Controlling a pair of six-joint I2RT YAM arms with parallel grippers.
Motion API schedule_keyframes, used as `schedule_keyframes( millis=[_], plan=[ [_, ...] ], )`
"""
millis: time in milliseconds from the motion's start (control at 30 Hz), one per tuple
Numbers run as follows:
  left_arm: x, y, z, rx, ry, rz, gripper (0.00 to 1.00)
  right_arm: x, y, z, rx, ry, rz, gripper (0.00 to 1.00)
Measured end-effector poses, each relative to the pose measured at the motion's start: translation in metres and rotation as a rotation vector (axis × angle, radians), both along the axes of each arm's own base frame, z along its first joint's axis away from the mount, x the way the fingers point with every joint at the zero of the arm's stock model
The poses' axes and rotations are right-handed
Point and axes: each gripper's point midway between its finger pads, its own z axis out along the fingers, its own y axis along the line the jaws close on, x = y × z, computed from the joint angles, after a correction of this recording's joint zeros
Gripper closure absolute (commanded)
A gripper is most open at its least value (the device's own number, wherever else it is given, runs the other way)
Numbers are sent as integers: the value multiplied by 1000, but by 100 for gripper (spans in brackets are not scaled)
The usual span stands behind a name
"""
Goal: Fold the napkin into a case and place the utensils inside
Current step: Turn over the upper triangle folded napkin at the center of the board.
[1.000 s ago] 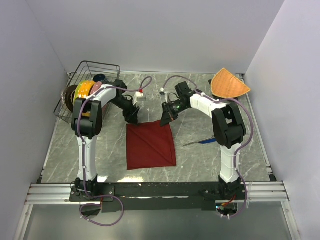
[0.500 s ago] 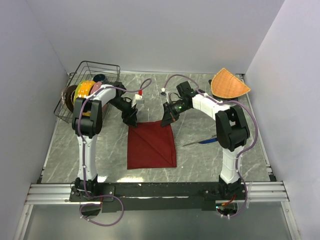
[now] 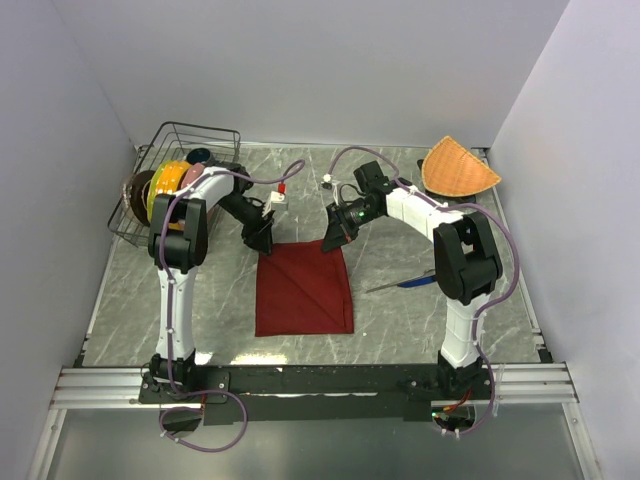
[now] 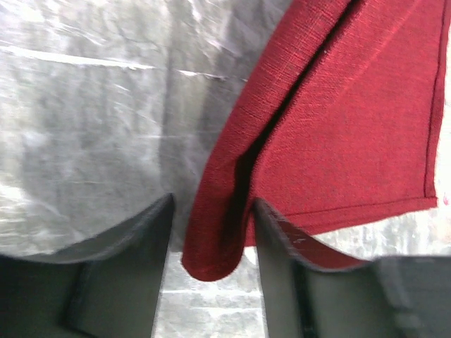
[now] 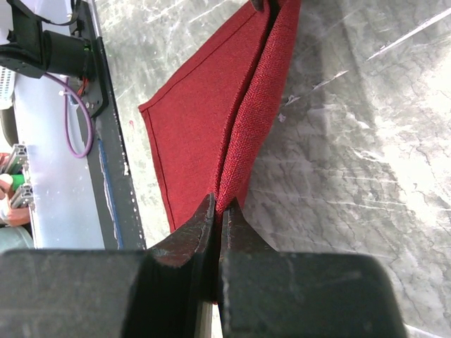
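**Left hand** (image 4: 213,204): fingers (image 4: 127,282) apart, one on each side of the napkin's (image 4: 338,105) rolled far-left corner. A sliver of table shows between the left finger and the cloth. The right finger is just beside the cloth, and contact cannot be confirmed.

**Right hand** (image 5: 217,211): fingers pressed together, clamped on the napkin's far-right corner. The doubled cloth stands up as a ridge running away from the pinch.

**Napkin:** dark red, lying on the grey marble table (image 3: 390,320) between the two arms. Its far edge is at the hands and its near edge is flat on the table.

**By view:**
- The wrist views alone show each hand's state and the double layer at the corners.
- The top view alone shows the whole cloth with its diagonal crease, and the items beyond it.

**Utensils:** silver fork (image 3: 385,288) and blue knife (image 3: 412,283), side by side and partly overlapping on the table, right of the napkin and apart from it.

**Other items:**
- Orange fan-shaped mat (image 3: 458,168) in the far-right corner.
- Wire basket (image 3: 200,130) at the far left, holding coloured plates (image 3: 165,180).

**Change over the last second:**
- The left hand has partly closed at the far-left corner.
- The napkin's left edge has shifted slightly to the right.
- The right hand keeps its pinch in much the same spot.
- Fork, knife, mat and basket have not moved.
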Motion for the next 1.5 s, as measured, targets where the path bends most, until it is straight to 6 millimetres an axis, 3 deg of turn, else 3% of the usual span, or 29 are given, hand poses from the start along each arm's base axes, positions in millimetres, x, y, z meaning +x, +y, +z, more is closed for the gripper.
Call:
schedule_keyframes(
  millis=[200, 300, 333, 367, 433, 667, 900, 967, 1067, 1133, 1267, 1333, 1400, 1500],
  plan=[
    [-5, 2, 0, 1, 4, -27, 58, -2, 0, 1, 6, 4, 8, 100],
    [-7, 3, -1, 4, 4, -36, 68, -3, 0, 1, 5, 6, 10, 100],
    [-8, 4, -1, 5, 6, -38, 72, -3, -1, 1, 4, 5, 11, 100],
    [-8, 4, -1, 6, 6, -39, 88, -3, -1, 1, 4, 5, 12, 100],
    [-9, 4, -1, 6, 9, -40, 99, -4, -1, 2, 5, 0, 13, 100],
    [-15, 1, 8, -10, 39, -8, 99, -6, -7, 15, -17, -68, 8, 100],
    [-27, 0, 68, -14, 14, 115, 99, -9, -28, 44, -73, -281, -27, 100],
    [-18, -2, 84, -14, -23, 170, 99, 0, -32, 56, -80, -367, -43, 100],
    [16, -8, 112, -23, -110, 281, 99, 32, -40, 76, -93, -529, -80, 100],
    [56, -12, 140, -43, -232, 357, 99, 68, -47, 95, -101, -650, -116, 100],
    [114, -18, 200, -121, -509, 488, 99, 137, -60, 149, -80, -945, -178, 100],
    [120, -18, 222, -154, -629, 526, 99, 152, -63, 167, -69, -1092, -161, 100],
    [114, -14, 232, -161, -723, 561, 99, 155, -62, 172, -58, -1234, -117, 100],
    [105, -12, 227, -143, -831, 588, 99, 141, -59, 144, -61, -1379, -16, 100]
  ],
)
